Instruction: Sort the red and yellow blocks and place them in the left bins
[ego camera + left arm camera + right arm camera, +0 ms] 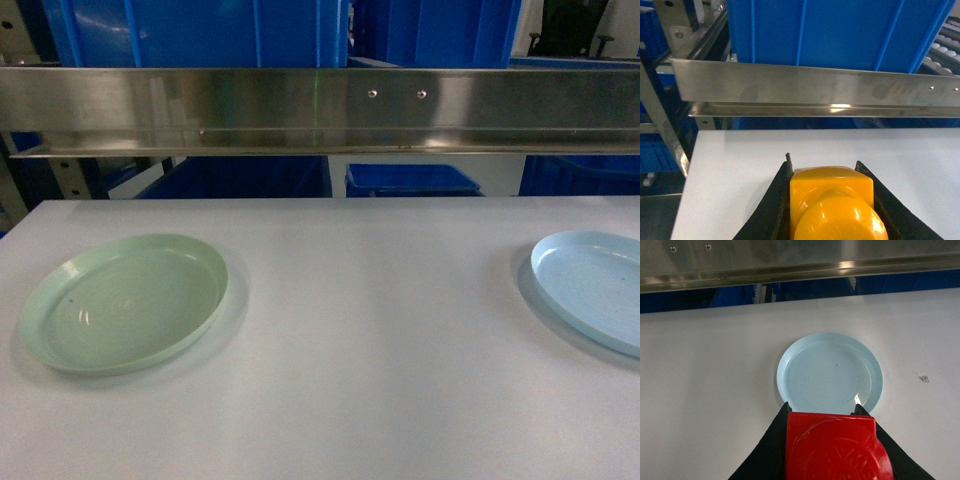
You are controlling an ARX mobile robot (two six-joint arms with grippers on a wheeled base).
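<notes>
We see left pincer [832,200] clamped on glossy orange-yellow plastic brick [832,205], black fingers [771,210] pressing both sides, above white table [740,170]. Steel rail [815,85] ahead, large bright-blue plastic crate [840,30] behind it. Right pincer [832,445] grips glossy red plastic brick [832,447], round stud facing camera, over near rim of pale blue round plate [830,372]. Head view: pale green round plate [125,300] left on table, both pincers out of frame.

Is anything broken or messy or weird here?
Nothing looks broken, spilled or crooked. The green plate and blue plate lie flat on the white table. The left gripper holds the yellow block, and the right gripper holds the red block.
</notes>
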